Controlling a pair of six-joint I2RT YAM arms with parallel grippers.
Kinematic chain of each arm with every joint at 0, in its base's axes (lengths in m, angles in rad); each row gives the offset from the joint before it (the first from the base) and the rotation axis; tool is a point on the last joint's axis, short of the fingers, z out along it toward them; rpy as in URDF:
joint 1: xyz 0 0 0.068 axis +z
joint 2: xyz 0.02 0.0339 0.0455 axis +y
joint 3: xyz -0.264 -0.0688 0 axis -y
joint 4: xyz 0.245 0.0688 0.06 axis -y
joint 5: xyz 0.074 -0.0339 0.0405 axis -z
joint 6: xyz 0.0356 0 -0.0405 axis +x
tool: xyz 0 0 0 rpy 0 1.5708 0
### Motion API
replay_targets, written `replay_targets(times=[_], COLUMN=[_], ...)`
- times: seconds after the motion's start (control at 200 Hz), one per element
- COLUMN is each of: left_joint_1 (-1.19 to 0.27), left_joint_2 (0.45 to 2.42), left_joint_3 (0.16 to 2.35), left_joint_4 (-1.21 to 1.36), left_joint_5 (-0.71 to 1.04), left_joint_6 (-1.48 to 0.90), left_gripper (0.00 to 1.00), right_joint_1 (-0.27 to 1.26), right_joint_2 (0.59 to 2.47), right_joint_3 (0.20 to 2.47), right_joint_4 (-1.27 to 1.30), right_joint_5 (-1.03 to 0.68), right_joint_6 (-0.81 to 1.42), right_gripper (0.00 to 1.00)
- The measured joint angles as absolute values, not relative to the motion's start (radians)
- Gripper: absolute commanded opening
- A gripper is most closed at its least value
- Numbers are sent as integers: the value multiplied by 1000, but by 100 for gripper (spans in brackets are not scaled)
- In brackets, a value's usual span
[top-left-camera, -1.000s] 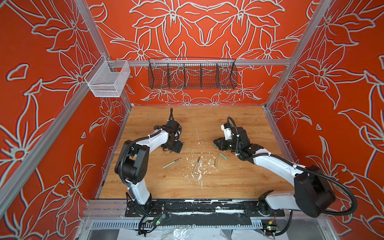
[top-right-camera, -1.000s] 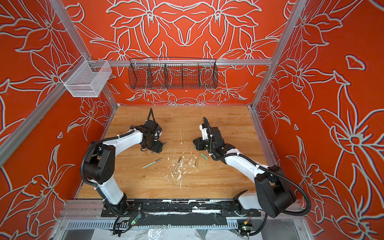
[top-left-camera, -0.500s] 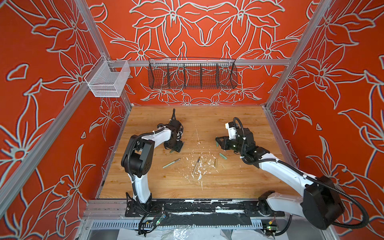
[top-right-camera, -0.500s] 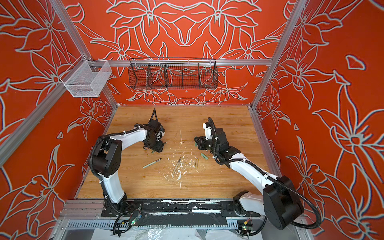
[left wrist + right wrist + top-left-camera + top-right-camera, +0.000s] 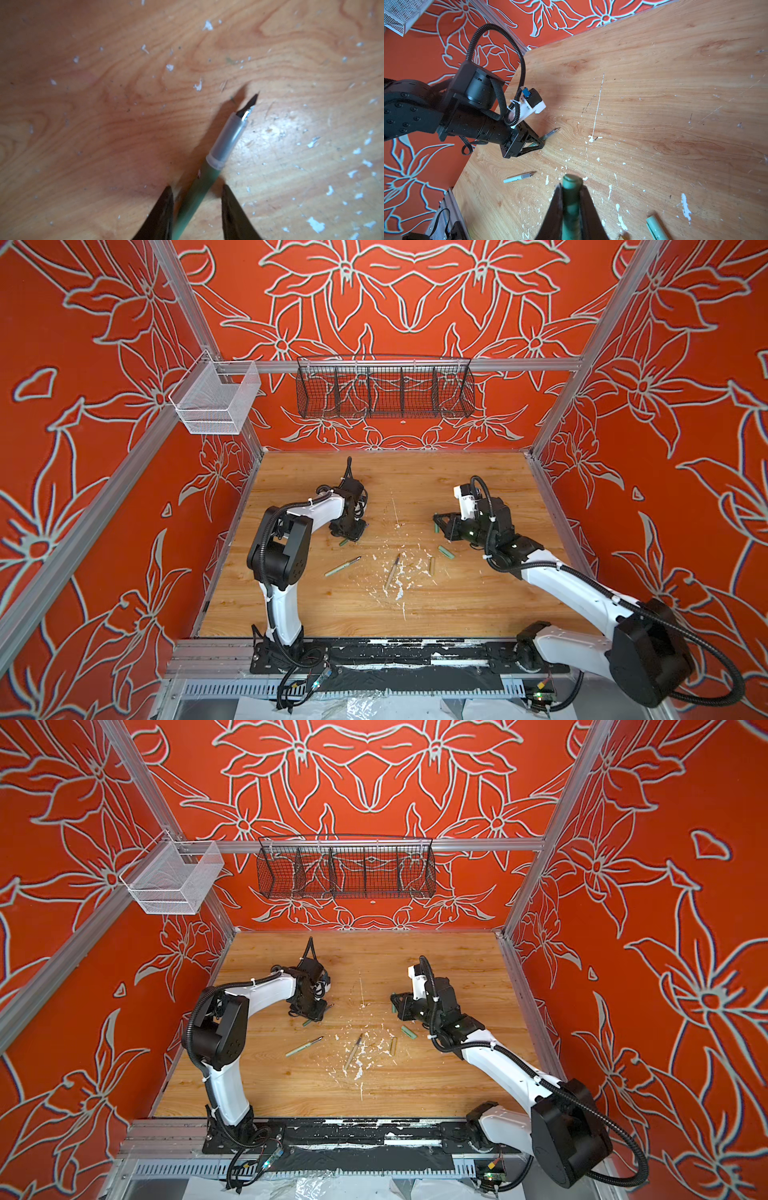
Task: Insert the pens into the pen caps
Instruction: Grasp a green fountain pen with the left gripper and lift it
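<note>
Left fingers [image 5: 162,214] stand apart astride the dark green pen [image 5: 198,193], probably light, stiff, slick: pinch mid-barrel; right fingers [image 5: 555,214] clamp the dark green cap [image 5: 571,185]

Dark green pen [image 5: 200,187] lying flat, dark green cap [image 5: 572,187] gripped

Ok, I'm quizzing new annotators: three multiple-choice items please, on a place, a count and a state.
1. In both top views the tan cap lies: A left of the tan pen; B right of it; C across it.
2. Caps lying ungripped: A one; B two; C three.
3. The right end effector is: A open; B shut on a pen; C shut on the dark green cap.
Key: 1 B, cap sits to the pen's right; 2 B, tan and pale green cap; 3 C, it sits clamped.
</note>
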State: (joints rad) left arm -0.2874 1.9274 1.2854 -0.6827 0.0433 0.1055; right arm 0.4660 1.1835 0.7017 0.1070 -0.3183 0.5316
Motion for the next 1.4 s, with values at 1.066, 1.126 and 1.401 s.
replay_targets(times=[1.066, 1.126, 1.401], left_joint_1=[-288, -287, -288], left_joint_2=[1899, 1899, 1900], left_joint_3=[1247, 1247, 1249], left_joint_4=[-686, -686, -698], left_joint_5=[83, 84, 99], left_joint_6=[25, 23, 26], left_gripper=[34, 30, 4], right_joint_1=[464, 464, 464], right_joint_2=[1194, 1195, 1195], right_joint_3=[783, 796, 824], right_joint_4=[15, -9, -52], right_joint_5=[-313, -313, -313], right_joint_6=[490, 480, 457], right_gripper=[0, 0, 0])
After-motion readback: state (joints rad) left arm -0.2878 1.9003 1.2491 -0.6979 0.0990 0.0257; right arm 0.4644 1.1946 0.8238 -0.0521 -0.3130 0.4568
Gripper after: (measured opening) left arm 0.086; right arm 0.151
